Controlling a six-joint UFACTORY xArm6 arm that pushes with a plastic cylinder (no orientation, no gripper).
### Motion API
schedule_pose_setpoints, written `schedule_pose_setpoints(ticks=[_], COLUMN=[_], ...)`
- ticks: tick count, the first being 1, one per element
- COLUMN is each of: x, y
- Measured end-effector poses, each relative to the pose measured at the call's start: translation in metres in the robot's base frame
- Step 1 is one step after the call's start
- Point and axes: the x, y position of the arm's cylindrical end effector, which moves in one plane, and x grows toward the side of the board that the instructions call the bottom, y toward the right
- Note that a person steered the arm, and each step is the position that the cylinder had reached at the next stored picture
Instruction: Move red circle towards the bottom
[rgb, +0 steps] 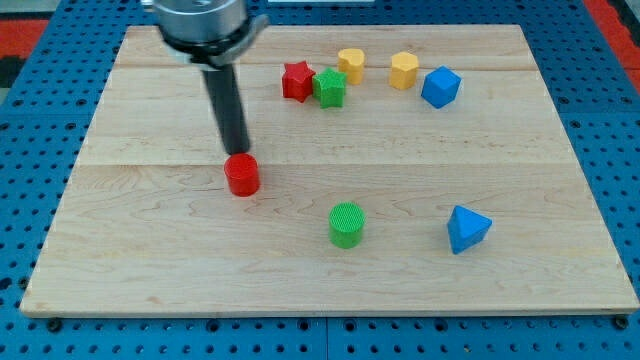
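The wooden board's (150, 290) bottom edge lay nearest. Above it, lower right: one green cylinder (346, 224), one blue triangular block (467, 229). The red circle (241, 174) sat centre-left, directly below my tip (237, 153), touching it; no fingers existed. Along the top: one red star (297, 81), one green block (329, 87), two yellow blocks (351, 65) (404, 70), one blue block (440, 87).
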Motion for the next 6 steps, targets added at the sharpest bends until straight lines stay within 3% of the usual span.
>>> schedule_pose_setpoints(ticks=[1, 2, 3, 6], x=[0.042, 0.043, 0.002, 0.027], y=[0.029, 0.038, 0.026, -0.013])
